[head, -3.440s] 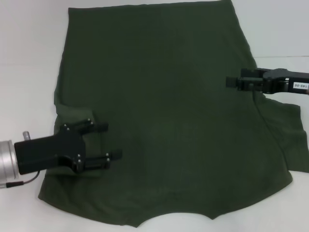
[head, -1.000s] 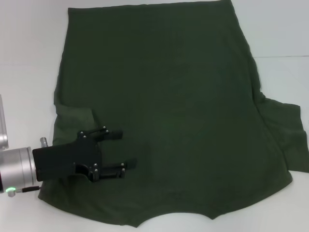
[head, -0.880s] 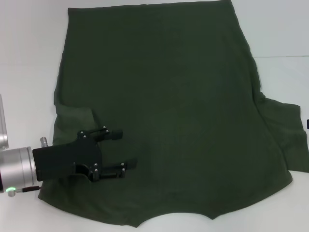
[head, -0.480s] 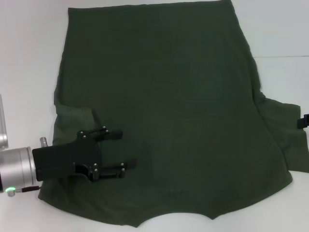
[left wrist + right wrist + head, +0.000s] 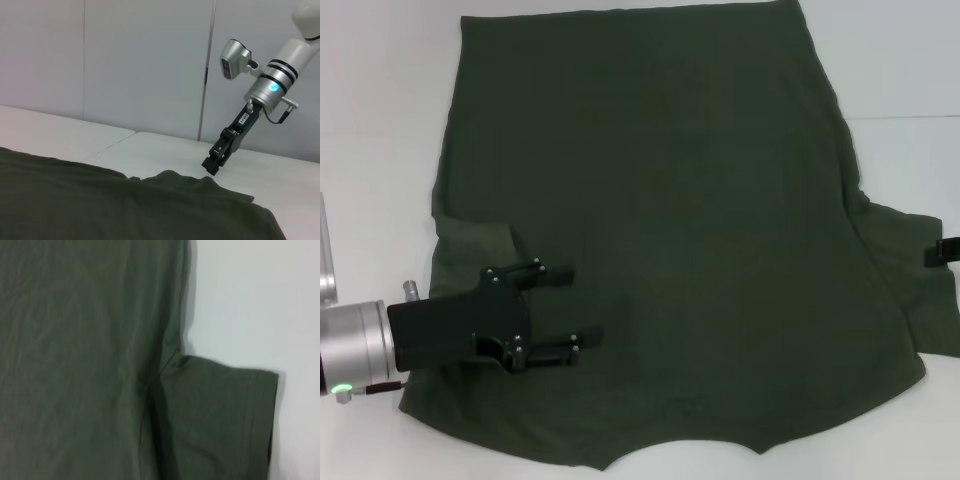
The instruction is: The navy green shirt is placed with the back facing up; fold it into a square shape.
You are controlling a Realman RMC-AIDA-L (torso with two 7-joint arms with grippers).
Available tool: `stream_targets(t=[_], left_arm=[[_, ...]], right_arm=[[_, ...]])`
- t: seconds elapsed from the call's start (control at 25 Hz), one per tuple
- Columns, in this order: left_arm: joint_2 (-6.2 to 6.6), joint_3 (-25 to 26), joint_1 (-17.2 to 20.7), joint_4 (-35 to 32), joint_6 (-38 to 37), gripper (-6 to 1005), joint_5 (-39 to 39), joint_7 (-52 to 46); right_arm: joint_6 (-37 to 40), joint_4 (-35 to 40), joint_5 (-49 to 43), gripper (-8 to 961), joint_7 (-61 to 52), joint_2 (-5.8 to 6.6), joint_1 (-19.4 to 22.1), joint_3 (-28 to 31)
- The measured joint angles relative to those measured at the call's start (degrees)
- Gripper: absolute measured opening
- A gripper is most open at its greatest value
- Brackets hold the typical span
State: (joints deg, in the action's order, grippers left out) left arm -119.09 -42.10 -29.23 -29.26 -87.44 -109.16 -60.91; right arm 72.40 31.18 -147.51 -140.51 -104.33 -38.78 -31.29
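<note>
Navy green shirt [image 5: 660,230]: spread flat on the white worktop [image 5: 380,120], plain side up, collar edge nearest the robot, right sleeve [image 5: 220,420] lying open beside the body. Left gripper [image 5: 570,305]: over the shirt's left sleeve area near the collar edge, fingers [image 5: 552,274] spread apart with cloth beneath them, nothing pinched. Right gripper [image 5: 948,250]: just at the right sleeve's outer edge, finger state cannot be told.
</note>
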Motion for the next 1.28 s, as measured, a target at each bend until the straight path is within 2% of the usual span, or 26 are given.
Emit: stream_targets(t=[0.16, 0.84, 1.28], left_arm=[[0.0, 0.0, -0.1, 0.0, 0.0, 846, 0.0, 0.0], [0.0, 0.0, -0.4, 0.0, 0.0, 846, -0.1, -0.1], [0.09, 0.0, -0.4, 0.0, -0.2, 846, -0.1, -0.2]], right_arm=[[-1.2, -1.2, 0.0, 881, 0.6, -0.01, -0.5, -0.1], [-4.3, -2.4, 0.0, 880, 1.5, -1.52, -0.9, -0.3], [-4.4, -3.1, 0.0, 881, 2.1, -1.71, -0.6, 0.3]])
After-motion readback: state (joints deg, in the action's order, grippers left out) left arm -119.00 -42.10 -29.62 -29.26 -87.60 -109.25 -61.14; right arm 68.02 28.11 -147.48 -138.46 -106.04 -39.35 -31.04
